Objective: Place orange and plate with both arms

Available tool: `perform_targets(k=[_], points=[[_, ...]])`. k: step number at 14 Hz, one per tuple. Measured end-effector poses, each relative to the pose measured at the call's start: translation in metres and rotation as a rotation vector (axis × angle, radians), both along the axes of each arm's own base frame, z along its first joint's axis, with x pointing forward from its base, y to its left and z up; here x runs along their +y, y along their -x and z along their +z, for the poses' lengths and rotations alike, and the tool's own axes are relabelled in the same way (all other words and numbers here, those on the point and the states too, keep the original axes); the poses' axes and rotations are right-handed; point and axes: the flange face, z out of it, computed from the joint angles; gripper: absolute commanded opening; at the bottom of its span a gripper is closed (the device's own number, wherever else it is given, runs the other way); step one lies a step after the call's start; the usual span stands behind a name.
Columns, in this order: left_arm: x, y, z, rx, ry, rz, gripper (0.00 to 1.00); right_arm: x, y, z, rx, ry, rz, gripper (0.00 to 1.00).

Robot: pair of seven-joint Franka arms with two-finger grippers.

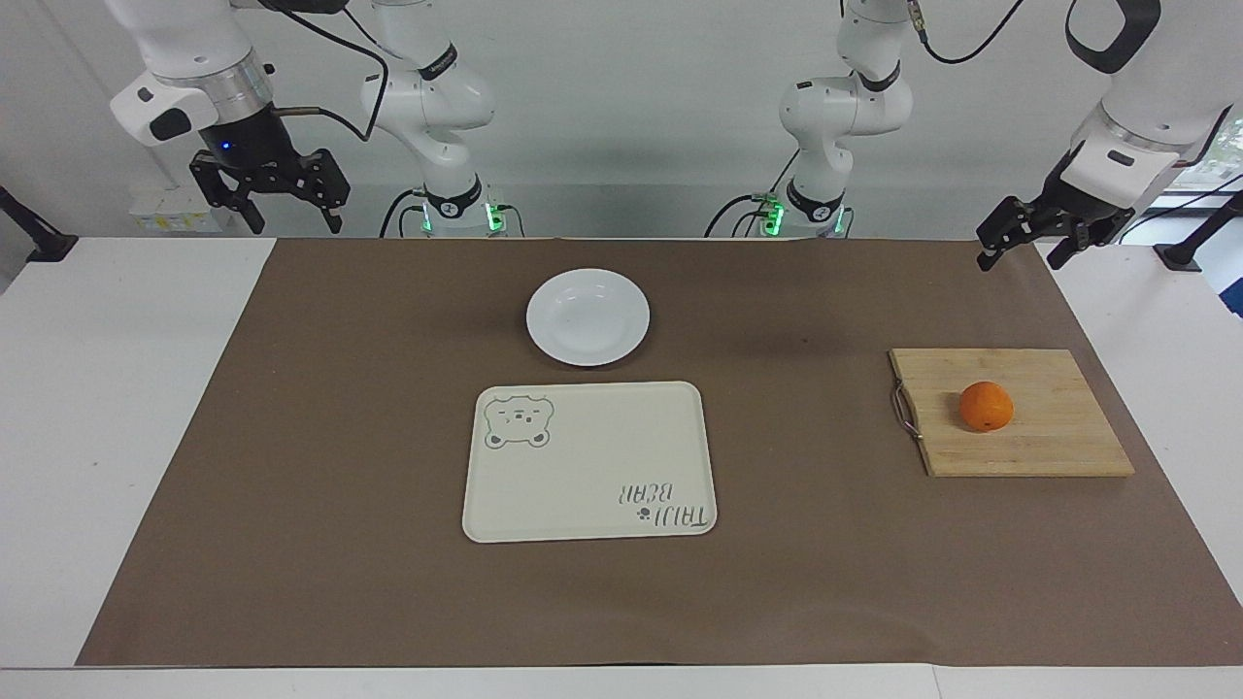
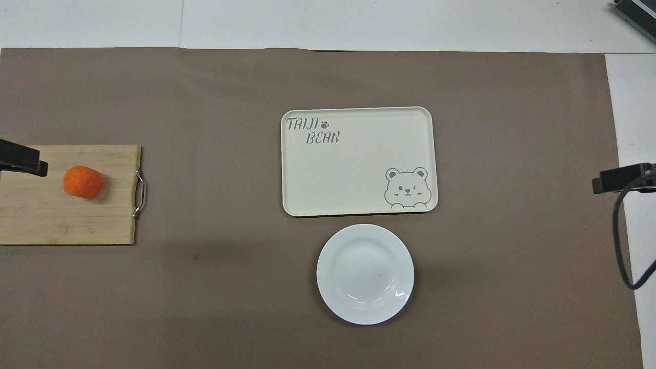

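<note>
The orange (image 1: 986,406) (image 2: 82,182) sits on a wooden cutting board (image 1: 1049,442) (image 2: 51,220) toward the left arm's end of the table. The white plate (image 1: 587,317) (image 2: 365,274) lies empty on the brown mat, nearer to the robots than the cream bear tray (image 1: 583,466) (image 2: 353,164). My left gripper (image 1: 1020,254) (image 2: 20,160) hangs open and empty in the air over the mat's corner, well above the board. My right gripper (image 1: 284,219) (image 2: 621,177) waits open and empty, raised above the right arm's end of the table.
A brown mat (image 1: 340,437) covers most of the white table. The cutting board has a metal handle (image 1: 905,412) on the side toward the tray. A black cable (image 2: 622,241) hangs from the right arm.
</note>
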Motion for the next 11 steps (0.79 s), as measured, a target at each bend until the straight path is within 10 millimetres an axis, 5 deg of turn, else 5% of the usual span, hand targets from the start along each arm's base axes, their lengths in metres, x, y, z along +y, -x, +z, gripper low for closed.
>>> perform_targets(k=[4,11], points=[[0.043,-0.005,-0.033,-0.014,0.002,-0.040,1.00,0.000,0.000,0.000,0.000,0.000,0.000,1.00],[0.077,-0.006,-0.093,-0.031,0.001,-0.138,1.00,0.000,0.000,0.000,0.000,0.000,0.000,1.00]])
